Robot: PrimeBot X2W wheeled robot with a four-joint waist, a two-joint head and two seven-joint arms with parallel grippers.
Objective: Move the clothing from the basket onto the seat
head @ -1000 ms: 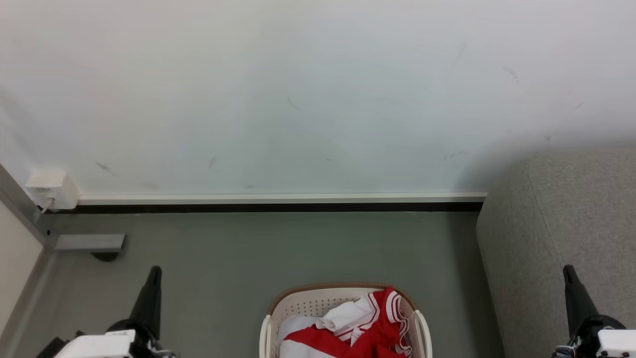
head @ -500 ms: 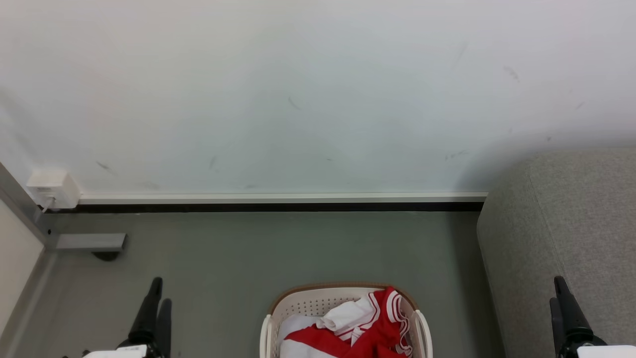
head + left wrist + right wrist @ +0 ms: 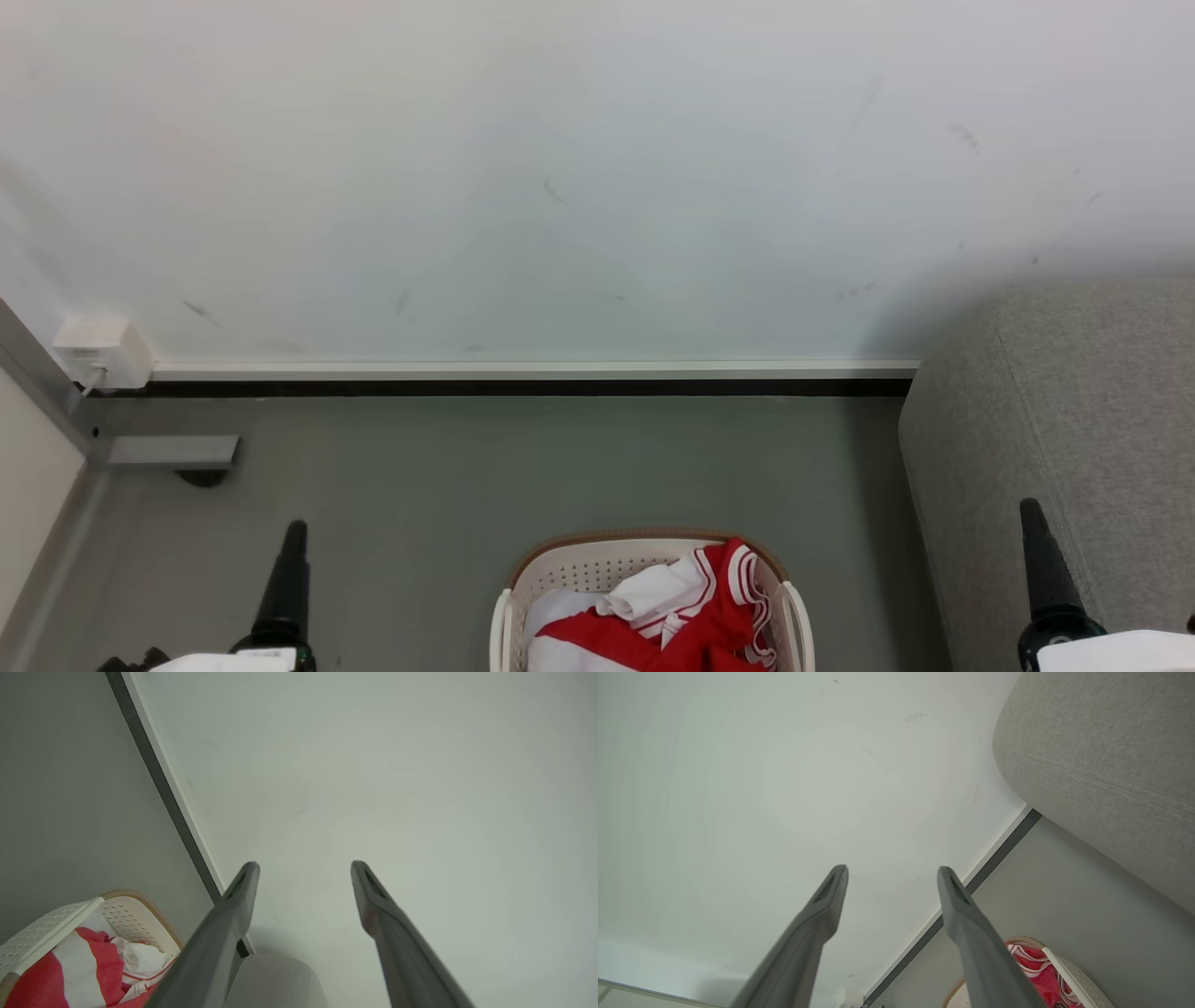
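Observation:
The cream basket (image 3: 644, 541) stands on the floor at the bottom centre of the head view, with the red and white clothing (image 3: 695, 639) crumpled inside it. At the right rises the grey seat (image 3: 1074, 420). My left gripper (image 3: 295, 530) is left of the basket and my right gripper (image 3: 1031, 509) is in front of the seat, both apart from the basket. In the left wrist view my left gripper (image 3: 304, 865) is open and empty, with the basket (image 3: 135, 905), clothing (image 3: 100, 961) and seat (image 3: 275, 980) low down. My right gripper (image 3: 892, 869) is open and empty too, near the seat (image 3: 1101, 756), away from the basket (image 3: 1069, 970) and clothing (image 3: 1036, 970).
A white wall with a dark baseboard (image 3: 523, 386) runs behind the basket. A white wall box (image 3: 103, 353) and a grey metal bracket (image 3: 168, 453) sit at the left corner. Grey floor (image 3: 560, 467) lies between wall and basket. A pale cloth (image 3: 551, 616) lies under the clothing.
Both grippers have gone from shut to open. In the head view the right gripper has drifted a little to the left; the basket and clothing have not moved.

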